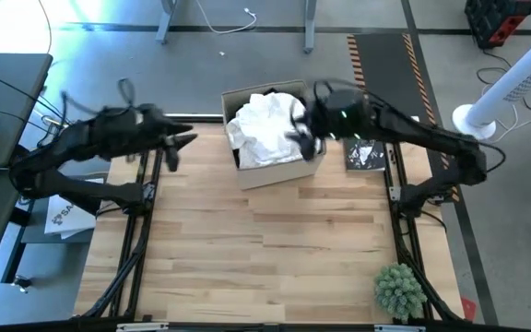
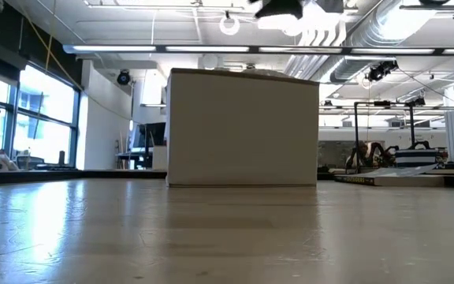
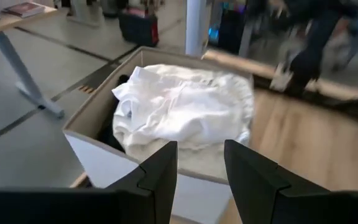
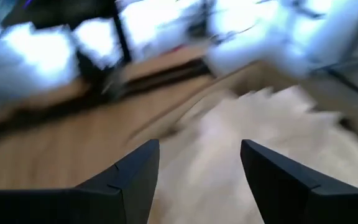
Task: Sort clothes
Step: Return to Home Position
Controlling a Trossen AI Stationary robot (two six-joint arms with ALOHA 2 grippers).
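Note:
White thin garments lie heaped in an open cardboard box at the table's far middle; they also show in the left wrist view, with a dark garment under them at the box's side. My left gripper hovers left of the box, open and empty. My right gripper hangs over the box's right side, open and empty, above the white cloth.
A black paperback book lies right of the box. A small green plant stands at the near right corner. In the low view the box stands in the middle of the bare wooden tabletop.

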